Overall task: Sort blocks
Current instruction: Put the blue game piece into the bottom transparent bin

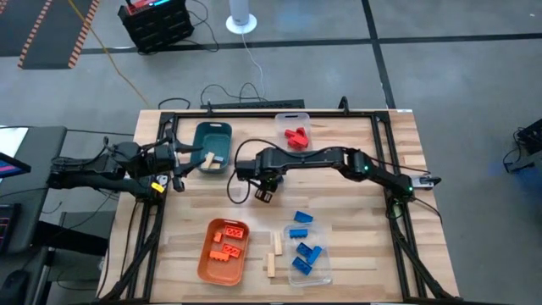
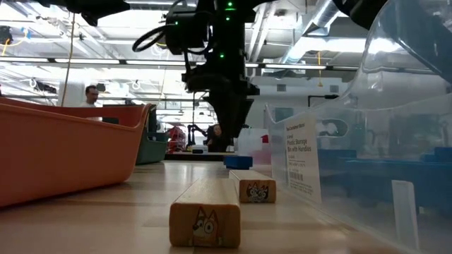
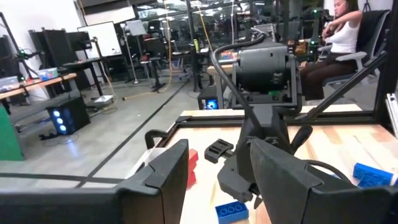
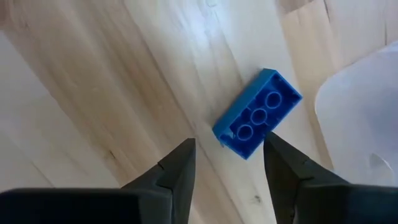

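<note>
My right gripper (image 1: pixel 264 193) hangs open over the middle of the table. In the right wrist view it (image 4: pixel 227 163) points down, and a blue brick (image 4: pixel 257 113) lies stud-holes up on the wood just beyond the fingertips, untouched. That brick (image 1: pixel 301 218) lies apart from any other blue one. More blue bricks sit in a clear bin (image 1: pixel 308 269). Two wood pieces (image 1: pixel 274 252) rest flat on the table. My left gripper (image 1: pixel 174 167) waits open and empty beside the teal tray (image 1: pixel 213 132), which holds a wood piece (image 1: pixel 207 161).
An orange tray (image 1: pixel 206 261) with orange bricks sits near the front edge. A clear bin (image 1: pixel 302 124) at the far side holds red bricks (image 1: pixel 295 135). The low view shows the blue-brick bin's wall (image 2: pixel 367 141) close on the right. A person (image 3: pixel 339 37) sits beyond the table.
</note>
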